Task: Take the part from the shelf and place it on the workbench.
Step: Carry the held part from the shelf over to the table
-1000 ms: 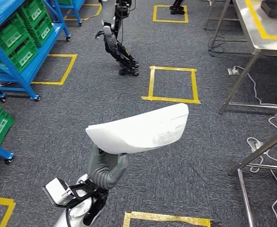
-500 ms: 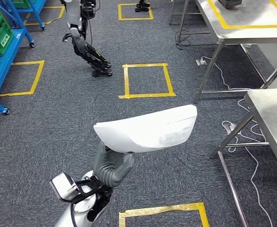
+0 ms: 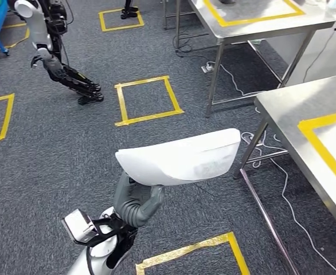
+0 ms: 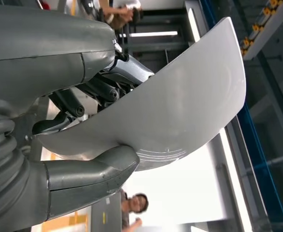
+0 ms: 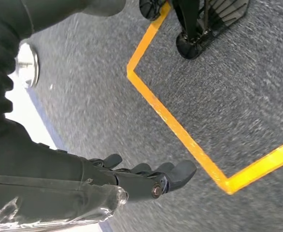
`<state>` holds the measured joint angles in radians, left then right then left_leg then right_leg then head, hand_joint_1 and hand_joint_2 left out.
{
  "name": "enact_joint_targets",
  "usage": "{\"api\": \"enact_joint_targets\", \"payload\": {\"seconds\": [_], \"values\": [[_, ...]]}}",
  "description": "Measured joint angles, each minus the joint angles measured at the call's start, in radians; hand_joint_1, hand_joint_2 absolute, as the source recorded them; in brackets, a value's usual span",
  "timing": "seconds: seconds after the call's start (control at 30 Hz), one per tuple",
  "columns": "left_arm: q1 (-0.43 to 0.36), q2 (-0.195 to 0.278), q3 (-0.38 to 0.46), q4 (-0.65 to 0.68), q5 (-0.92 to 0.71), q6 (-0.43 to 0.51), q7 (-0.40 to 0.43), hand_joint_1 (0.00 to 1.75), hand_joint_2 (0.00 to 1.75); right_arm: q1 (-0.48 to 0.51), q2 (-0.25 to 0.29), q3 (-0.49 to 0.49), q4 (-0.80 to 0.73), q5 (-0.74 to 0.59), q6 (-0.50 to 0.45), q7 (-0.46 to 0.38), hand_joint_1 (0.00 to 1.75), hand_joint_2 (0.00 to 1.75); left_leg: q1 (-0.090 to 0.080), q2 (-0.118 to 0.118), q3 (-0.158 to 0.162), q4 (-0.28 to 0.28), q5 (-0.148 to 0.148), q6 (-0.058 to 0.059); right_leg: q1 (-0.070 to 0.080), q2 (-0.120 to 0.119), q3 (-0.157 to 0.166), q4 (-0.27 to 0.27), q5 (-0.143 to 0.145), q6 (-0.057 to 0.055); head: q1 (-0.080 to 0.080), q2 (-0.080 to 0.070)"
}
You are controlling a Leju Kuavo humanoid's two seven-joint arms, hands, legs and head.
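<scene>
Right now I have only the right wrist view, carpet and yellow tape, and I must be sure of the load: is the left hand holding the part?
Observer: Yes. The left hand grips the long curved white part from underneath, near one end.
Operator: Is a bench close?
Observer: A steel workbench marked with a yellow tape outline stands ahead to the robot's right.
Operator: Anything on the floor there?
Observer: White cables lie on the carpet by its leg.

Grey carpet floor (image 3: 71, 149), yellow tape squares (image 3: 148, 100), steel tables (image 3: 261, 17).
</scene>
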<state>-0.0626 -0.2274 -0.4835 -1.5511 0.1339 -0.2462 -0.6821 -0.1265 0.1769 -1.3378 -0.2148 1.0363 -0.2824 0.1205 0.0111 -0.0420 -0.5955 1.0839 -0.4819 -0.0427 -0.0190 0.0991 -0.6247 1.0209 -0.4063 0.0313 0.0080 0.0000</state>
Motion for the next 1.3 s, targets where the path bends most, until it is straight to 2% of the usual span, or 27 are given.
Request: {"api": "enact_joint_targets", "payload": {"seconds": [0.07, 0.13, 0.17, 0.23, 0.3, 0.33, 0.37, 0.4, 0.43, 0.53, 0.57, 0.6, 0.67, 0.73, 0.8, 0.83, 0.87, 0.9, 0.93, 0.97, 1.03, 1.1, 1.13, 1.17, 1.2, 1.23, 1.3], "values": [[0.0, 0.0, 0.0, 0.0, 0.0, 0.001, 0.0, 1.75, 1.75, -0.002, 0.0, -0.007, 0.0, -0.012, 0.003, -0.006, 0.0, 1.75, 0.004, -0.036, 0.034, -0.077, 0.019, 0.007, -0.001, 0.023, -0.009, 0.0, 0.005, 0.012, 0.0, 0.0], [0.0, -0.002, -0.001, 0.0, 0.0, 0.002, 0.0, 1.75, 1.75, 0.002, -0.001, -0.015, 0.0, -0.022, 0.007, -0.011, 0.0, 1.75, 0.002, -0.028, 0.036, -0.087, 0.019, 0.023, -0.006, 0.043, -0.017, -0.007, 0.012, 0.027, 0.0, 0.0], [-0.001, -0.002, -0.002, 0.0, 0.0, 0.002, 0.0, 1.75, 1.75, 0.005, -0.002, -0.02, 0.0, -0.024, 0.009, -0.012, 0.0, 1.75, 0.001, -0.017, 0.037, -0.09, 0.022, 0.031, -0.007, 0.037, -0.02, -0.007, 0.013, 0.033, 0.0, 0.0], [-0.001, -0.003, -0.004, 0.0, 0.0, 0.002, 0.0, 1.75, 1.75, 0.005, -0.003, -0.026, 0.0, -0.03, 0.011, -0.013, 0.0, 1.75, 0.001, 0.009, 0.039, -0.095, 0.027, 0.046, -0.003, -0.011, -0.047, 0.04, -0.016, 0.039, 0.007, 0.0], [-0.001, -0.003, -0.004, 0.0, 0.0, 0.002, 0.0, 1.75, 1.75, 0.0, -0.003, -0.032, 0.0, -0.039, 0.014, -0.015, 0.0, 1.75, -0.004, 0.038, 0.039, -0.095, 0.027, 0.054, 0.0, -0.07, -0.106, 0.168, -0.082, 0.041, 0.014, 0.0], [-0.001, -0.003, -0.003, 0.0, 0.0, 0.002, 0.0, 1.75, 1.75, -0.002, -0.003, -0.035, 0.0, -0.045, 0.017, -0.017, 0.0, 1.75, -0.007, 0.053, 0.039, -0.095, 0.026, 0.055, 0.0, -0.082, -0.136, 0.234, -0.11, 0.042, 0.014, 0.0], [-0.001, -0.003, -0.003, 0.0, 0.0, 0.002, 0.0, 1.75, 1.75, -0.003, -0.003, -0.039, 0.0, -0.052, 0.019, -0.018, 0.0, 1.75, -0.009, 0.067, 0.039, -0.095, 0.026, 0.056, 0.0, -0.088, -0.152, 0.275, -0.122, 0.042, 0.014, 0.0], [-0.001, -0.003, -0.003, 0.0, 0.0, 0.002, 0.0, 1.75, 1.75, -0.002, -0.003, -0.043, 0.0, -0.057, 0.02, -0.02, 0.0, 1.75, -0.01, 0.081, 0.04, -0.095, 0.024, 0.056, 0.001, -0.091, -0.147, 0.276, -0.116, 0.041, 0.015, 0.0], [-0.001, -0.003, -0.003, 0.0, 0.0, 0.003, 0.0, 1.75, 1.75, -0.001, -0.003, -0.047, 0.0, -0.06, 0.02, -0.02, 0.0, 1.75, -0.01, 0.093, 0.041, -0.095, 0.023, 0.055, 0.001, -0.096, -0.122, 0.236, -0.094, 0.04, 0.015, 0.0], [-0.001, -0.002, -0.004, 0.0, 0.0, 0.006, 0.0, 1.75, 1.75, -0.005, -0.003, -0.053, 0.0, -0.058, 0.01, -0.025, 0.0, 1.75, -0.016, 0.124, 0.049, -0.092, 0.015, 0.043, 0.009, -0.156, -0.005, 0.043, -0.027, 0.029, 0.014, 0.0], [-0.001, -0.002, -0.004, 0.0, 0.0, 0.006, 0.0, 1.75, 1.75, -0.008, -0.003, -0.054, 0.0, -0.057, 0.007, -0.027, 0.0, 1.75, -0.019, 0.134, 0.051, -0.091, 0.012, 0.038, 0.012, -0.169, 0.013, 0.012, -0.02, 0.024, 0.014, 0.0], [-0.001, -0.002, -0.004, 0.0, 0.0, 0.007, 0.0, 1.75, 1.75, -0.009, -0.002, -0.054, 0.0, -0.056, 0.006, -0.028, 0.0, 1.75, -0.021, 0.143, 0.052, -0.092, 0.012, 0.033, 0.015, -0.166, 0.014, 0.005, -0.021, 0.018, 0.013, 0.0], [-0.002, -0.002, -0.004, 0.0, -0.001, 0.007, 0.0, 1.75, 1.75, -0.008, -0.002, -0.055, 0.0, -0.056, 0.004, -0.028, 0.0, 1.75, -0.02, 0.158, 0.056, -0.094, 0.009, 0.022, 0.014, -0.141, 0.009, 0.003, -0.016, 0.006, 0.012, 0.0], [-0.002, -0.001, -0.004, 0.0, -0.001, 0.007, 0.0, 1.75, 1.75, -0.008, -0.002, -0.056, 0.0, -0.056, 0.002, -0.028, 0.0, 1.75, -0.016, 0.125, 0.044, -0.059, -0.021, 0.011, 0.009, -0.116, 0.01, -0.003, -0.012, -0.004, 0.011, 0.0], [0.0, 0.001, -0.004, 0.0, -0.001, 0.008, 0.0, 1.75, 1.75, -0.009, -0.002, -0.056, 0.0, -0.055, -0.001, -0.029, 0.0, 1.75, -0.012, 0.07, -0.01, 0.058, -0.085, 0.005, 0.006, -0.091, 0.009, -0.004, -0.009, -0.01, 0.008, 0.0], [0.002, 0.002, -0.003, 0.0, -0.001, 0.008, 0.0, 1.75, 1.75, -0.01, -0.003, -0.056, 0.0, -0.055, -0.001, -0.029, 0.0, 1.75, -0.012, 0.055, -0.045, 0.127, -0.114, 0.004, 0.006, -0.078, 0.008, -0.004, -0.008, -0.011, 0.007, 0.0], [0.003, 0.002, -0.003, 0.0, -0.001, 0.008, 0.0, 1.75, 1.75, -0.01, -0.002, -0.056, 0.0, -0.053, -0.001, -0.028, 0.0, 1.75, -0.011, 0.049, -0.073, 0.176, -0.127, 0.004, 0.006, -0.063, 0.007, -0.004, -0.008, -0.012, 0.007, 0.0], [0.004, 0.002, -0.003, 0.0, -0.001, 0.008, 0.0, 1.75, 1.75, -0.009, -0.002, -0.056, 0.0, -0.051, -0.001, -0.028, 0.0, 1.75, -0.011, 0.047, -0.084, 0.192, -0.12, 0.004, 0.005, -0.049, 0.006, -0.004, -0.007, -0.011, 0.007, 0.0], [0.005, 0.002, -0.003, 0.0, -0.001, 0.008, 0.0, 1.75, 1.75, -0.007, -0.002, -0.056, 0.0, -0.05, -0.001, -0.028, 0.0, 1.75, -0.01, 0.044, -0.077, 0.17, -0.095, 0.004, 0.005, -0.034, 0.006, -0.004, -0.006, -0.01, 0.007, 0.0], [0.005, 0.002, -0.003, 0.0, -0.001, 0.008, 0.0, 1.75, 1.75, -0.007, -0.002, -0.056, 0.0, -0.049, 0.0, -0.028, 0.0, 1.75, -0.009, 0.036, -0.052, 0.115, -0.057, 0.005, 0.003, -0.019, 0.006, -0.004, -0.004, -0.007, 0.007, 0.0], [0.004, 0.002, -0.003, 0.0, 0.0, 0.008, 0.0, 1.75, 1.75, -0.008, -0.002, -0.056, 0.0, -0.049, 0.0, -0.028, 0.0, 1.75, 0.0, -0.009, 0.01, -0.017, 0.002, 0.005, 0.001, 0.009, 0.001, -0.001, -0.001, 0.002, 0.006, 0.0], [0.004, 0.002, -0.003, 0.001, 0.0, 0.008, 0.0, 1.75, 1.75, -0.009, -0.002, -0.056, 0.0, -0.049, 0.001, -0.028, 0.0, 1.75, 0.003, -0.04, 0.037, -0.08, 0.015, 0.013, 0.0, 0.032, -0.008, -0.001, 0.004, 0.015, 0.005, 0.0], [0.004, 0.001, -0.004, 0.001, 0.0, 0.008, 0.0, 1.75, 1.75, -0.006, -0.002, -0.056, 0.0, -0.049, 0.0, -0.028, 0.0, 1.75, 0.001, -0.036, 0.038, -0.085, 0.014, 0.02, -0.002, 0.042, -0.012, -0.003, 0.007, 0.022, 0.005, 0.0], [0.004, 0.0, -0.004, 0.001, 0.0, 0.008, 0.0, 1.75, 1.75, -0.002, -0.002, -0.056, 0.0, -0.049, -0.002, -0.028, 0.0, 1.75, -0.001, -0.026, 0.038, -0.086, 0.017, 0.029, -0.005, 0.044, -0.016, -0.006, 0.01, 0.029, 0.005, 0.0], [0.004, 0.0, -0.004, 0.001, 0.0, 0.008, 0.0, 1.75, 1.75, 0.001, -0.002, -0.056, 0.0, -0.049, -0.005, -0.028, 0.0, 1.75, -0.001, -0.015, 0.039, -0.088, 0.02, 0.037, -0.005, 0.026, -0.022, -0.001, 0.007, 0.033, 0.007, 0.0], [0.004, -0.001, -0.004, 0.0, 0.0, 0.008, 0.0, 1.75, 1.75, 0.002, -0.001, -0.056, 0.001, -0.049, -0.008, -0.028, 0.0, 1.75, -0.002, -0.002, 0.04, -0.091, 0.022, 0.045, -0.004, -0.002, -0.034, 0.019, -0.006, 0.037, 0.011, 0.0], [0.005, -0.001, -0.004, 0.0, 0.0, 0.009, 0.0, 1.75, 1.75, -0.002, 0.0, -0.057, 0.001, -0.05, -0.012, -0.029, 0.0, 1.75, -0.005, 0.026, 0.041, -0.094, 0.023, 0.054, 0.0, -0.068, -0.083, 0.122, -0.065, 0.041, 0.018, 0.0]]}}
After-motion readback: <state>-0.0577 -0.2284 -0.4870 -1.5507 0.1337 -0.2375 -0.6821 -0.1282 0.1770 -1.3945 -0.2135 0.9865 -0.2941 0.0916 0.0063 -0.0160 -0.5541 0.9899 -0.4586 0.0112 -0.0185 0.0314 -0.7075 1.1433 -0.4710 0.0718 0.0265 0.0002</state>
